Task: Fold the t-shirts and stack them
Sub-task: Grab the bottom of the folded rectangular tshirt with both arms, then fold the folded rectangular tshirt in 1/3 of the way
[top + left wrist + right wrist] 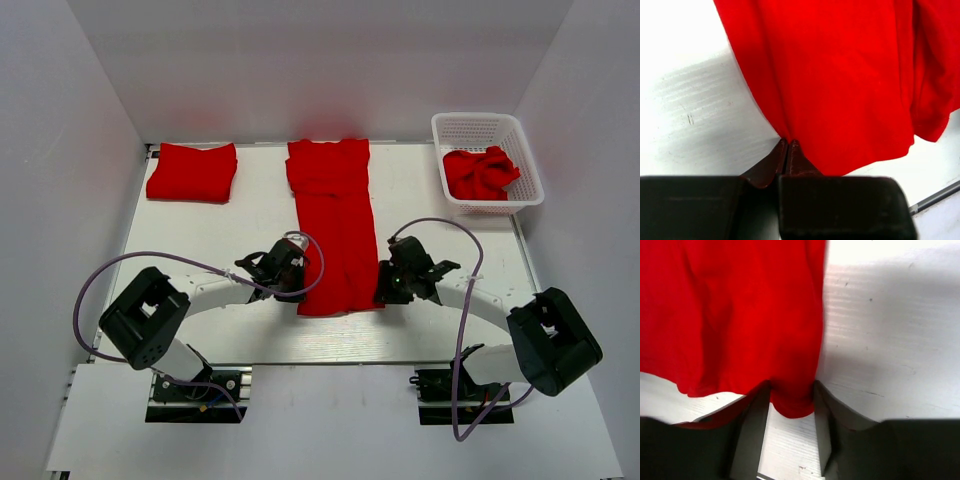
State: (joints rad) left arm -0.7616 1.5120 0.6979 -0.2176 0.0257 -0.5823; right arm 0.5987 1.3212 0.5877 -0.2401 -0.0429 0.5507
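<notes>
The left gripper (788, 142) sits at the near left corner of the long shirt (335, 235). Its dark jaws are pressed together, and their tips nip the hem edge there. The right gripper (790, 387) is at the near right corner of the long shirt. Its jaws stand apart with the corner of cloth lying between them.

The long shirt (840, 75) is a narrow strip of bright red, soft, unprinted cloth, lying flat on the white worktop (200, 240). Its long axis runs straight away from the arms, hem end nearest them. The far end is a little wider and shows a doubled layer with a crosswise fold line. In the wrist views the cloth is smooth with shallow creases, and the near hem curves and lifts slightly off the worktop, which is faintly scuffed.

Left of the long shirt's far end, well apart, lies a folded shirt (192, 172), a neat red rectangle with its long side crosswise. Right of that far end stands a white plastic mesh basket (530, 190), rectangular with sloping walls. It holds a crumpled shirt (480, 172), bunched and without clear direction.
</notes>
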